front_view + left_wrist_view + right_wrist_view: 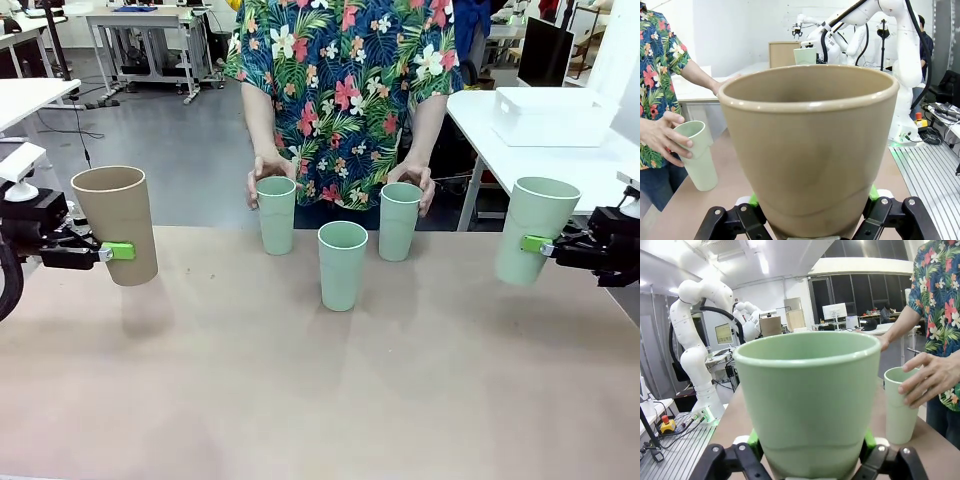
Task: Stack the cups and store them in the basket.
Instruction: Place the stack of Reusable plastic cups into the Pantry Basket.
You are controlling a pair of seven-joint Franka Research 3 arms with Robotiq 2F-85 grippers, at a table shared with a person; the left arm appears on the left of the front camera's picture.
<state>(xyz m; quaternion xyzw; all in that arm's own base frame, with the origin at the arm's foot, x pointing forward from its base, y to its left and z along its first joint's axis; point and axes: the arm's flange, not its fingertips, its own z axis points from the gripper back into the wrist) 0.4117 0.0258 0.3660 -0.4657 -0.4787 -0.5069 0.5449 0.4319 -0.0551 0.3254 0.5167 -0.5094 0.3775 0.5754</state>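
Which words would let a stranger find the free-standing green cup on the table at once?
Look at the tan table, toward the person's side, where three mint cups stand upright. The middle cup stands nearest the robot. Unlike its left neighbour and right neighbour, no hand touches it.

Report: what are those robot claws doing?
Left gripper shut on tan cup. Right gripper shut on green cup. Three cups on table, person's hands on two. Basket on side table.
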